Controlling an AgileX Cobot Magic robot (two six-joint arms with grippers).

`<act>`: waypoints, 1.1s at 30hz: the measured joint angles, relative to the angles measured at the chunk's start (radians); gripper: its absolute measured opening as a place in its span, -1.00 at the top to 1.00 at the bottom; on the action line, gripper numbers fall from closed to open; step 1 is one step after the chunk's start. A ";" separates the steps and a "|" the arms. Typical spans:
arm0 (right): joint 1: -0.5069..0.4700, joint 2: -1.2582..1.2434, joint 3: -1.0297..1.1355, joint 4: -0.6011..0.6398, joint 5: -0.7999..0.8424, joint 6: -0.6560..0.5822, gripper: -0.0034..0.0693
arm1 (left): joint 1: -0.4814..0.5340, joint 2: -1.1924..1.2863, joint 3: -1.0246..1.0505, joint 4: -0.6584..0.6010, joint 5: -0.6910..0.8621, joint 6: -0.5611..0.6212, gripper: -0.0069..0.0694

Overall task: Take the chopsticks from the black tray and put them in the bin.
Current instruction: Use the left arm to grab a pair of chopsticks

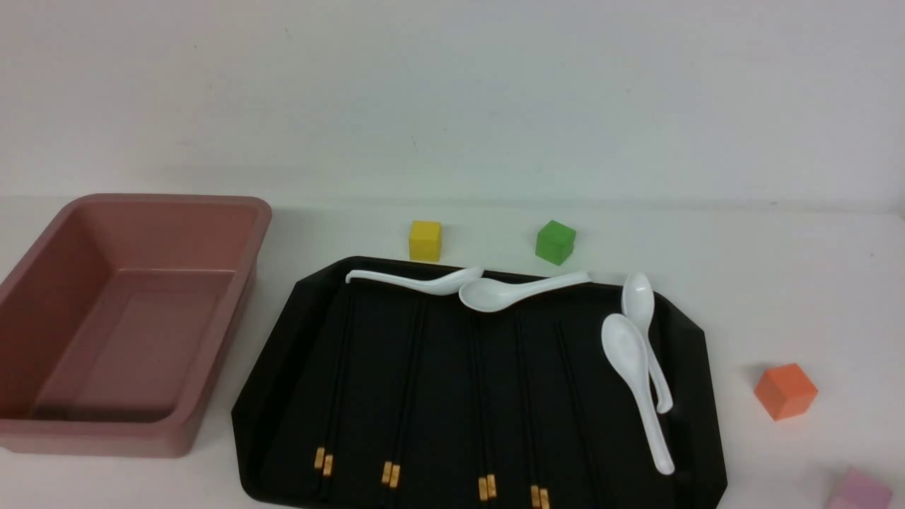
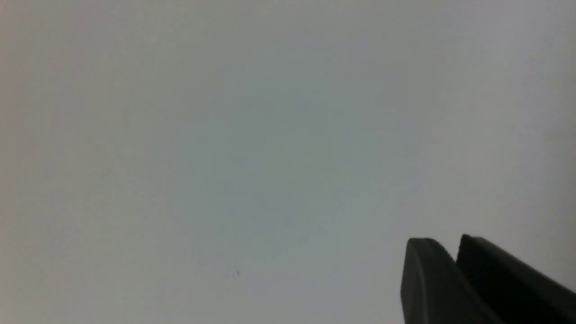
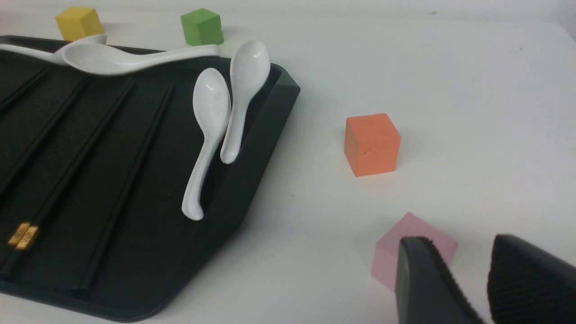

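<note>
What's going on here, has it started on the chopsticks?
Nothing is being handled yet. The chopsticks all lie on the black tray alongside four white spoons, and the bin is empty. Neither arm shows in the front view. The left gripper has its fingers close together on nothing, facing a blank surface. The right gripper is open, near a pink block off the tray.

A robotics lab bench: plain white tabletop (image 1: 778,268), blank wall (image 1: 452,92), scattered coloured cubes (image 1: 785,391).
</note>
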State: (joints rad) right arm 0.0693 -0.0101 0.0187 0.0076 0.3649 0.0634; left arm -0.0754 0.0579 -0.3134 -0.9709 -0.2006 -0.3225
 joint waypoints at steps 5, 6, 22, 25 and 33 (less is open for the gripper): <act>0.000 0.000 0.000 0.000 0.000 0.000 0.25 | 0.000 0.258 -0.198 0.185 0.357 0.188 0.85; 0.000 0.000 0.000 0.000 0.000 0.000 0.25 | 0.000 0.318 -0.236 0.213 0.466 0.202 0.85; 0.000 0.000 0.000 0.002 0.000 0.000 0.25 | -0.045 1.393 -0.669 0.561 1.255 0.190 0.85; 0.000 0.000 0.000 0.002 0.000 0.000 0.25 | -0.143 1.465 -0.724 0.614 1.240 0.122 0.85; 0.000 0.000 0.000 0.000 0.000 0.000 0.25 | -0.345 1.653 -0.894 0.870 1.217 -0.155 0.85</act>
State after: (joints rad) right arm 0.0693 -0.0101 0.0187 0.0080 0.3649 0.0634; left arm -0.4203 1.7111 -1.2078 -0.1006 1.0167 -0.4780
